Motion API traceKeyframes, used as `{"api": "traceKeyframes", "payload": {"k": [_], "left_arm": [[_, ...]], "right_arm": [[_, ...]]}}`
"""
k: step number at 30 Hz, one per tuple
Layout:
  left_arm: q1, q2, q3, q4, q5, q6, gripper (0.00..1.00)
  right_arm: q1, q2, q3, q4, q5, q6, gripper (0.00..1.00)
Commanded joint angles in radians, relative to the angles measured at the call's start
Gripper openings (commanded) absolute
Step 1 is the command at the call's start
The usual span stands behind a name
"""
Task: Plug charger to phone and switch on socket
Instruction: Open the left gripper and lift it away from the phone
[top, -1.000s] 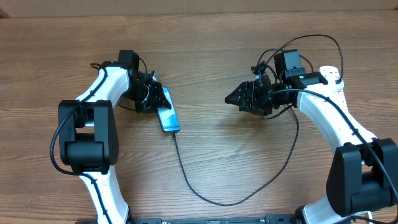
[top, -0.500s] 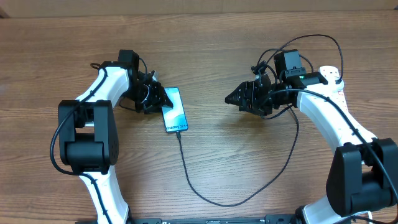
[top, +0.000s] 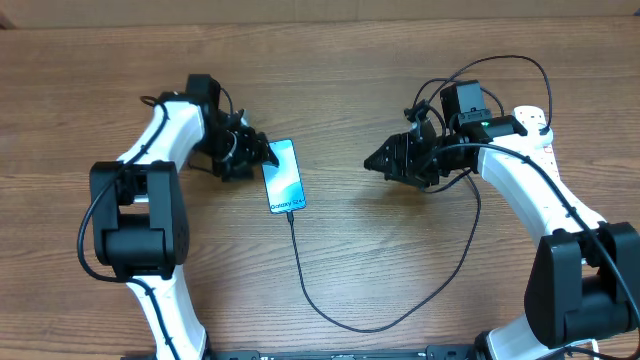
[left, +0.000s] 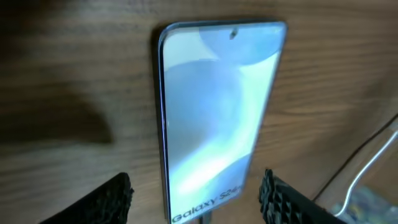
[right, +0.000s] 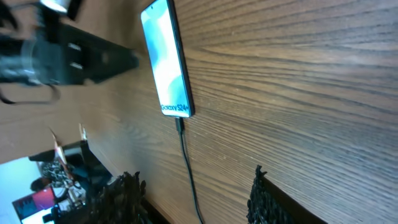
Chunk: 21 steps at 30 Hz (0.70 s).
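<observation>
Lit phone (right: 165, 62); charger (right: 187, 163) at its end

The left arm (top: 160, 135) and right arm (top: 525, 180) share one build: smooth white curved links joined by bulky, rounded black joint housings (top: 135, 225). Thin black cables (top: 500, 62) loop loosely above the right arm's wrist, and another black cable hugs the left arm's largest housing. A small green light (top: 487, 123) glows on the right wrist. The left gripper (top: 262, 155) and right gripper (top: 375, 160) are all black, their fingers (left: 112, 199) faced with knobbly, ridged rubbery texture.
</observation>
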Motion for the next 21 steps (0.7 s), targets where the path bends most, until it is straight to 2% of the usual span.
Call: {"api": "traceKeyframes", "payload": {"k": [1,9,13,14,21], "left_arm": [[0.050,-0.015,0.190,-0.096,-0.010,0.042,0.68],[0.112,-0.053,0.599,-0.375,-0.006,0.083,0.70],[0.117,-0.058,0.760,-0.476,0.005,-0.043,0.79],[0.116,-0.058,0.782,-0.488,0.004,-0.061,0.98],[0.115,-0.057,0.809,-0.500,-0.029,-0.061,1.00]], "right_arm": [[-0.004,-0.050,0.045,-0.027,0.067,-0.031,0.58],[-0.004,-0.185,0.126,-0.149,0.223,-0.031,0.61],[-0.016,-0.266,0.140,-0.203,0.259,-0.030,0.65],[-0.022,-0.283,0.140,-0.214,0.259,-0.030,0.66],[-0.118,-0.420,0.140,-0.340,0.259,-0.040,0.66]]}}
